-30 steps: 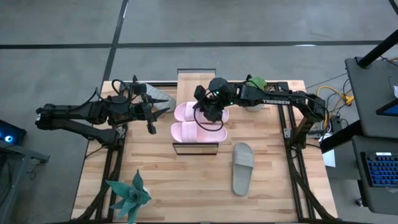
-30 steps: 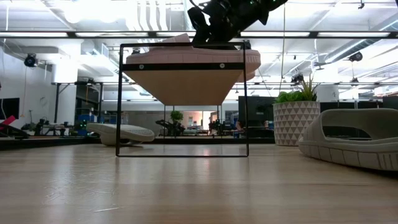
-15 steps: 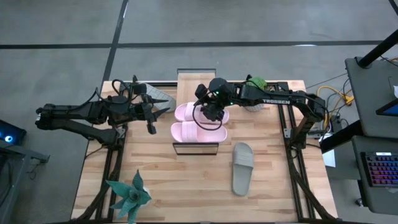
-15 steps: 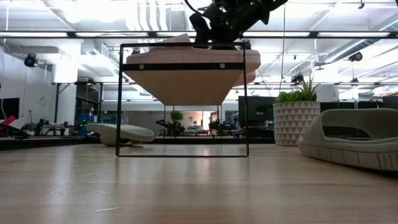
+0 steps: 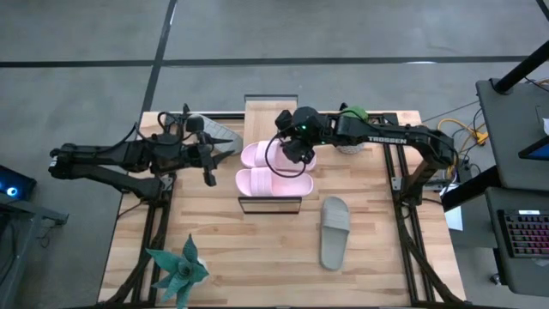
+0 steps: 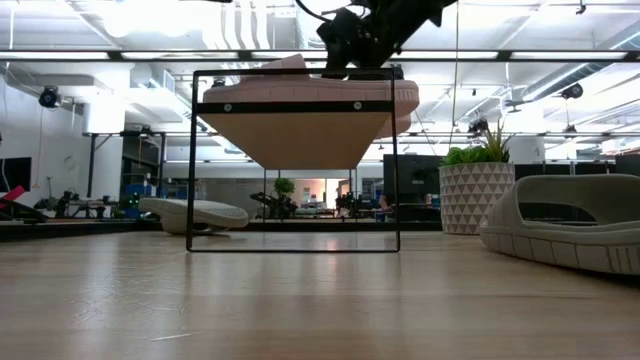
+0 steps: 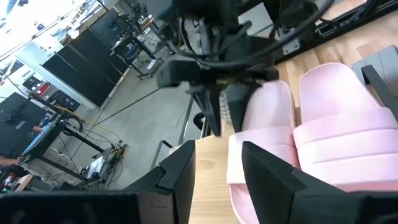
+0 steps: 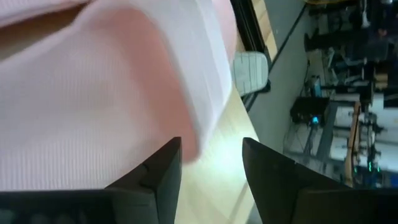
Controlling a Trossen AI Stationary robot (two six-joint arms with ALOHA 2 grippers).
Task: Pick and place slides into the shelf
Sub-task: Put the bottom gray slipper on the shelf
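Observation:
The shelf (image 5: 270,116) stands mid-table, and two pale pink slides lie side by side on its plank: the far one (image 5: 262,154) and the near one (image 5: 273,182). My right gripper (image 5: 293,159) hovers open just above the far pink slide's right end (image 8: 93,93), and I cannot make out any touch. My left gripper (image 5: 211,161) waits open to the left of the shelf, facing the pink slides (image 7: 323,137). One grey slide (image 5: 334,230) rests sole down on the table, near and right of the shelf. Another grey slide (image 5: 216,133) lies at the far left.
A potted green plant (image 5: 352,129) stands at the far right behind my right arm. A teal paper plant (image 5: 180,270) sits at the near left corner. Open tabletop lies in front of the shelf (image 6: 300,300).
My right gripper has turned at the wrist over the far pink slide and drawn a little toward the table's right. Both pink slides stay where they were on the shelf.

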